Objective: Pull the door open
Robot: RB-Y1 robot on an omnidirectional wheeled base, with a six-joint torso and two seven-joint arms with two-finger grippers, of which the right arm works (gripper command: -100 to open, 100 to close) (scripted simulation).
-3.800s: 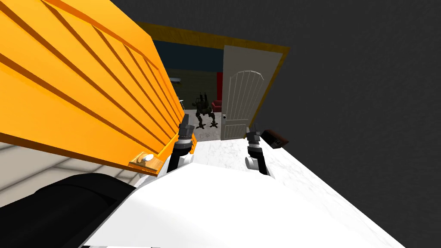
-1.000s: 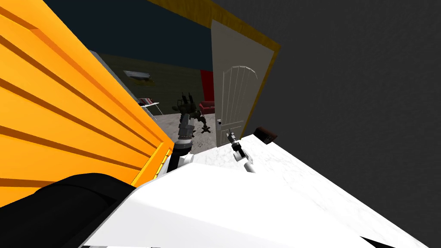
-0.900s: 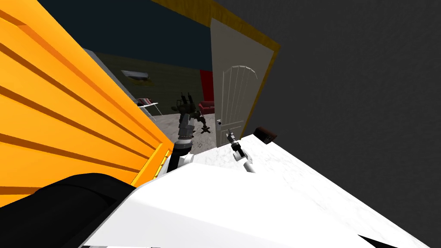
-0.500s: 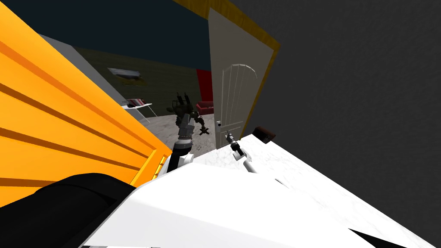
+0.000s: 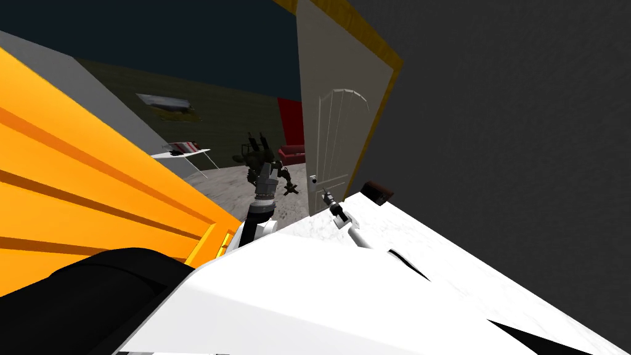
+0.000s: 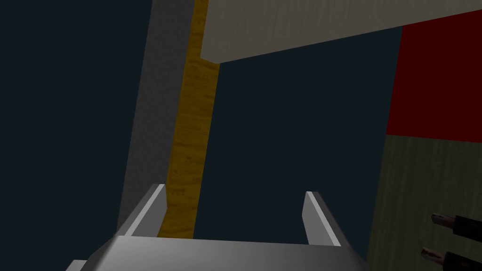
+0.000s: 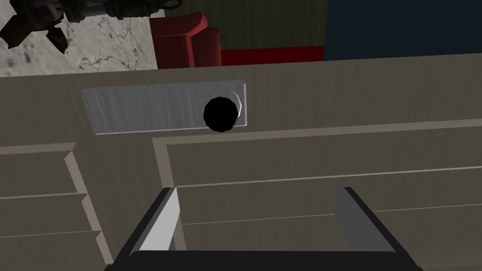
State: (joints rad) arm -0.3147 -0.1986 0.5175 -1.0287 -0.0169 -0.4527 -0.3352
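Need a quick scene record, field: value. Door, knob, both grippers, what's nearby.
door: beige door, panelled, in a yellow-brown frame
knob: dark round knob on a grey metal plate
right gripper: jaws open, empty, facing the door panel, apart from the knob
left gripper: jaws open, empty
to my left: orange slatted door
past the door's knob-side edge: red sofa on a pale floor

Beige panelled door [image 5: 336,123], upright and partly open.
It had an arched upper panel; a round black knob [image 7: 220,114] sat on a grey metal plate [image 7: 150,109] near its free edge.
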